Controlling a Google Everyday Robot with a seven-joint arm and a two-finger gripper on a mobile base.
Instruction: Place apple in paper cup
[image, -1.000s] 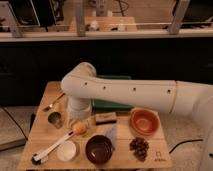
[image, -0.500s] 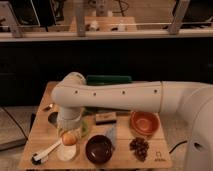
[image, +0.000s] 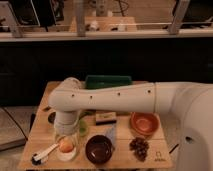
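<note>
Seemingly straight above the paper cup (image: 66, 152) at the bench's (image: 40, 131) front left: gripper (image: 66, 142), jaws clamped on the apple (image: 65, 146), beside a dark brown bowl (image: 99, 149), near an orange bowl (image: 145, 123), a white brush (image: 43, 153) alongside.

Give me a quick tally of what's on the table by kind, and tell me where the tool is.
Bowls: 2, dark brown bowl and orange bowl
Cups: 3, paper cup, green cup and metal cup
Fruit: 2, apple sitting over the cup, dark grape bunch
Brushes: 1, white-handled brush
Green trays: 1, green tray
Total of these: 9
Tool is directly above the cup, at the apple.
</note>
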